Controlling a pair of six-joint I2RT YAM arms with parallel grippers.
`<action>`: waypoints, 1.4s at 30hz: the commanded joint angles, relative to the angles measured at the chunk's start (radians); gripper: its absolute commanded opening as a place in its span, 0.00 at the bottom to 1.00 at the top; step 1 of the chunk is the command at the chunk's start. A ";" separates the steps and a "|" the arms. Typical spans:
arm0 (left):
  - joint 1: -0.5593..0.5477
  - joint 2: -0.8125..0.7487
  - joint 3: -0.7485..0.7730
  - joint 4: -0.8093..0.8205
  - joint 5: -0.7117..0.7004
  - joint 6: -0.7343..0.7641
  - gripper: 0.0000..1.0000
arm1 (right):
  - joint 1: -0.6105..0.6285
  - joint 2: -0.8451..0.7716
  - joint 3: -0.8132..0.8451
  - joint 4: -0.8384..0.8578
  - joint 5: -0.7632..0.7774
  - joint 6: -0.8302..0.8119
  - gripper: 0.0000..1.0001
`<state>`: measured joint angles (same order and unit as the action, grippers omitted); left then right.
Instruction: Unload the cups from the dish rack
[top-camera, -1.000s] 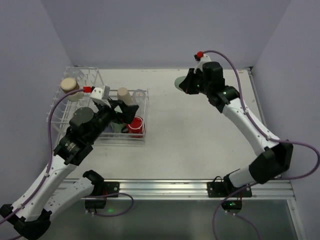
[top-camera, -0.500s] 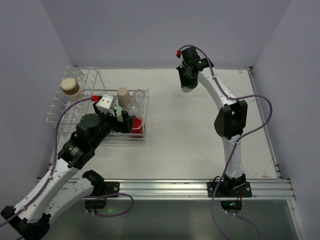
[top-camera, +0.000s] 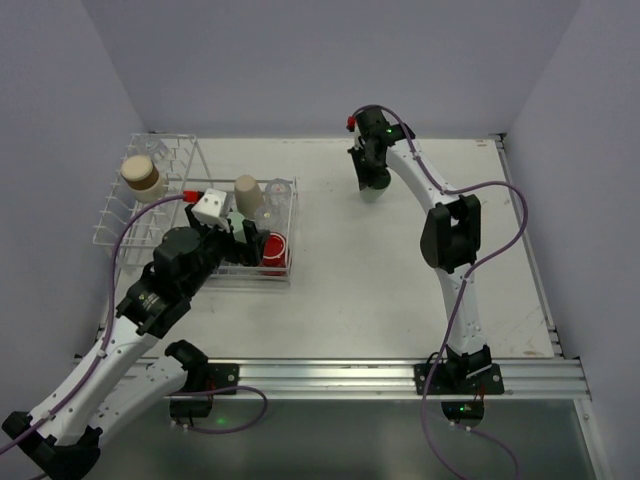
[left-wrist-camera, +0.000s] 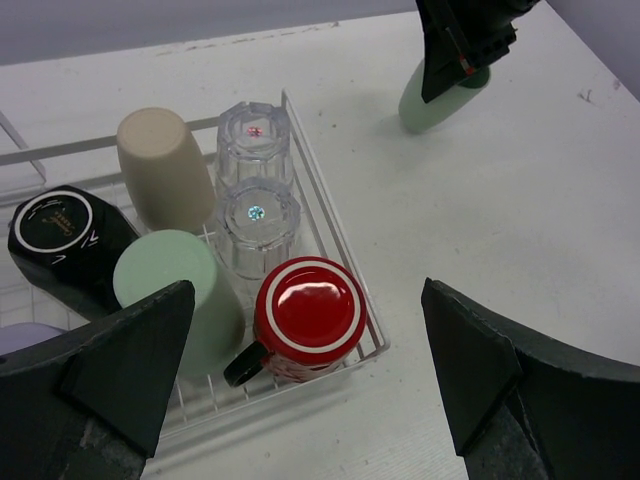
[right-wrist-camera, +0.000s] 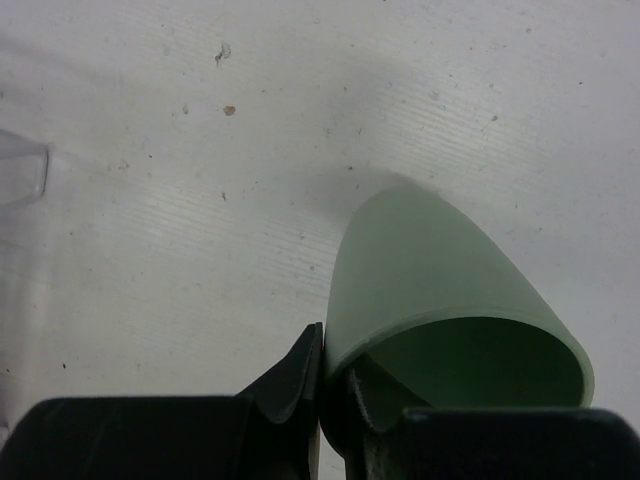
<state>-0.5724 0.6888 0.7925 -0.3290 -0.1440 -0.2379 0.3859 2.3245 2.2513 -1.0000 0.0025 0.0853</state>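
One dish rack (top-camera: 118, 226) sits left on the surface (top-camera: 400, 290). The left gripper (left-wrist-camera: 307, 300) hovers wide over its basket of bottoms-up cups: two clear cups (left-wrist-camera: 255, 135), one beige cup (left-wrist-camera: 163, 170), one red mug (left-wrist-camera: 308, 315), one mint cup (left-wrist-camera: 175, 290) and one black cup (left-wrist-camera: 65, 245). At far centre the right gripper (right-wrist-camera: 322, 375) pinches the rim of a pale green cup (right-wrist-camera: 440, 290), which is tilted, base down.

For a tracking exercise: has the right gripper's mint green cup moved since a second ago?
Yes. Seen from above, the mint green cup, in the right gripper, now sits farther from the far edge of the table.
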 joint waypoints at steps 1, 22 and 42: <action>0.008 -0.018 0.011 0.031 -0.054 0.035 1.00 | 0.002 0.009 0.036 -0.043 -0.050 -0.076 0.13; 0.015 0.162 0.414 -0.051 -0.521 -0.023 1.00 | 0.013 -0.347 -0.163 0.247 -0.200 -0.029 0.70; 0.758 0.477 0.582 -0.228 -0.111 -0.089 1.00 | 0.008 -0.700 -0.618 0.564 -0.415 0.050 0.88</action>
<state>0.1776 1.1198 1.3495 -0.5426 -0.3172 -0.3546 0.3950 1.6493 1.6512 -0.5121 -0.3420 0.1108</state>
